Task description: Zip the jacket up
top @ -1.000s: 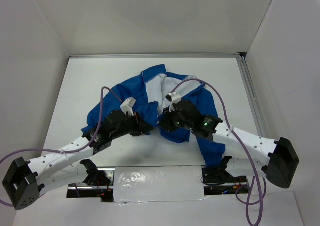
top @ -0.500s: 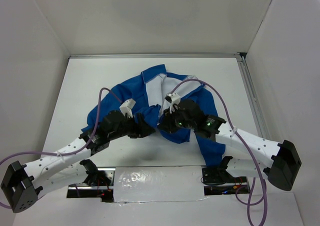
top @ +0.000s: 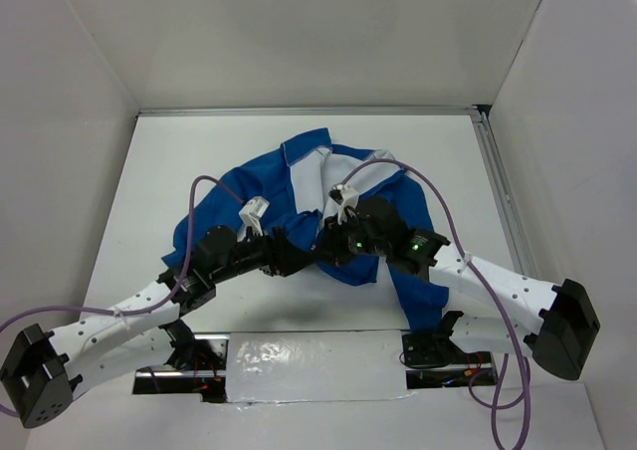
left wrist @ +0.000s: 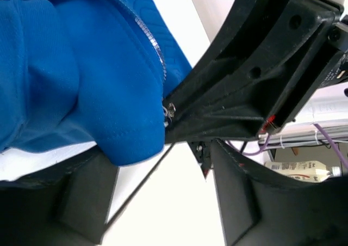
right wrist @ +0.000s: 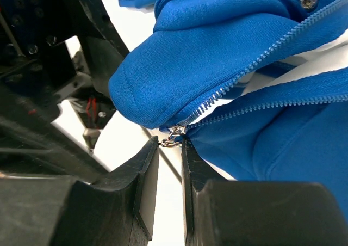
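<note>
1. Jacket (top: 304, 151) lies rumpled and open-fronted in the middle of the counter (top: 179, 151) in the top view, with white lining showing below the collar. The step in hand looks like the very start of zipping. Both arms reach in from the near edge and meet low over the bottom hem, with the left hand (top: 294, 251) just beside the right hand (top: 323, 246).
2. From the left wrist, the left hand (left wrist: 163, 191) stands wide open. Its fingers are spread to either side of the hem's blue corner and grip nothing. Facing it, the right hand (left wrist: 171, 115) pinches the small metal zipper pull (left wrist: 168, 111) at the foot of the zipper.
3. From the right wrist, the right hand (right wrist: 169, 148) has its fingers drawn nearly together on the zipper pull (right wrist: 170, 142). Two rows of pale teeth (right wrist: 255, 61) converge there, so the sides seem joined at the bottom with nothing zipped above. The next move probably calls for the left hand to clamp the hem as an anchor. The right could then draw the pull straight along the teeth toward the collar.
</note>
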Controlling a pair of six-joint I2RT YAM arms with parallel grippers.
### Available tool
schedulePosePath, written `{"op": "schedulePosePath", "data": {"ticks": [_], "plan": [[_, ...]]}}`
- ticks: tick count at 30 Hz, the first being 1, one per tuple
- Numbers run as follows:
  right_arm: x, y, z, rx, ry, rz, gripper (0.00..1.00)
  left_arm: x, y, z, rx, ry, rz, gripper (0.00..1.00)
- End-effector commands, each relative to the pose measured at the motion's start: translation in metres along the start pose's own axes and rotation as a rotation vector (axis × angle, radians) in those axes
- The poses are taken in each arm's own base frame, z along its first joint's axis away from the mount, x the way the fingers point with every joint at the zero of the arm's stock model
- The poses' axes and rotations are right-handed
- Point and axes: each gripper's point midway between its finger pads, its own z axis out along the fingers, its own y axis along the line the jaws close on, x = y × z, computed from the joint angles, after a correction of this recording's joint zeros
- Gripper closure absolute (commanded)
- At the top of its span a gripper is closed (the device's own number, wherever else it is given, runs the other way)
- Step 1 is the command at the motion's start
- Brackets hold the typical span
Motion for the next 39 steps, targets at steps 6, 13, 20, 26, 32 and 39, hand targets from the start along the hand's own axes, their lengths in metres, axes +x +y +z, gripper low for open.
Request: {"op": "schedulePosePath", "data": {"ticks": [6, 13, 20, 26, 32, 39], "plan": [[-0.012, 0.017, -0.004, -0.096, -0.050, 0.034, 1.00, -0.030, -0.015, 0.010, 0.086, -0.165, -0.004, 0.40], [-0.013, 0.016, -0.008, -0.128, -0.055, 0.043, 1.00, -0.036, -0.018, 0.013, 0.125, -0.218, -0.017, 0.48], [-0.017, 0.019, -0.009, -0.163, -0.080, 0.047, 1.00, -0.033, -0.021, 0.024, 0.133, -0.186, -0.009, 0.73], [-0.018, 0.004, -0.017, -0.077, -0.087, 0.050, 1.00, -0.032, -0.009, 0.025, 0.055, -0.171, -0.015, 1.00], [-0.030, -0.022, -0.035, 0.099, -0.134, 0.042, 1.00, -0.020, 0.018, 0.012, -0.103, -0.130, -0.001, 1.00], [-0.048, -0.017, -0.038, 0.110, -0.141, -0.002, 1.00, -0.004, 0.026, 0.000, -0.139, -0.069, 0.016, 1.00]]}}
